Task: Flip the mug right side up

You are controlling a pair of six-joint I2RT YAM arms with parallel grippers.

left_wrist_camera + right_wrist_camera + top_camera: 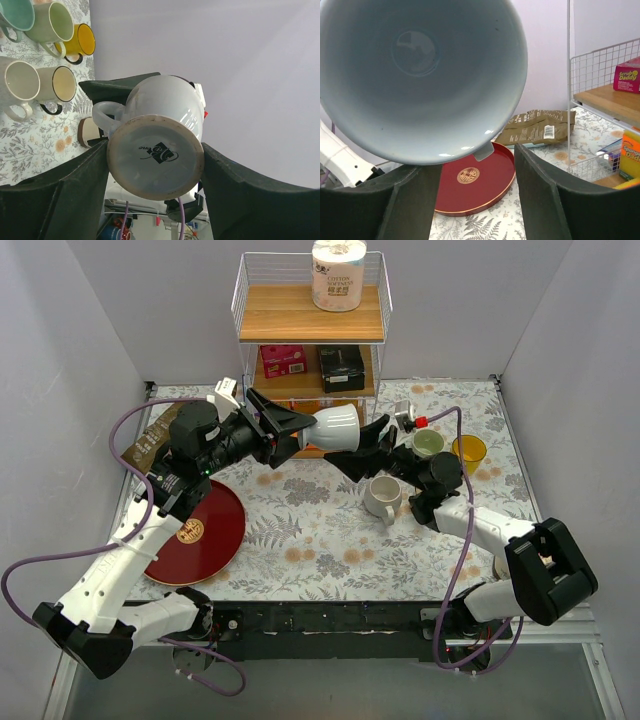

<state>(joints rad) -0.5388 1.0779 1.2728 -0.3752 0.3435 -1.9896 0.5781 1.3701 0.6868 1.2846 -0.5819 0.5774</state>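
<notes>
Roughly halfway, by the look of it. Got the white mug (335,428) up off the tabletop (300,515) and hanging on its side just in front of the wire shelf rack (290,315), mouth pointing off to the right. Pinched at the base end by the left end effector (154,150), closed snug on both sides of the foot. Facing the mouth from the other side: the right end effector (475,165), spread wide with nothing in it, parked right at the rim. Can't tell about actual contact there, too dark and too cramped from above.

Left to do, probably: finish the rotation to mouth-up, lower onto the base, let go.

Around the place:
- a cream mug (381,497) upright a little in front of the rack, right under the right arm, so worth dodging on the way down
- a green mug (428,443) and a yellow mug (468,452) off to the rack's front right
- a red plate (215,515) further out in front and to the left of the rack
- a brown bag (148,440) near the rack's left foot
- a paper roll (339,275) up on the rack's top board

Would aim for the patch of tabletop straight in front of the rack, between plate and cream mug.
</notes>
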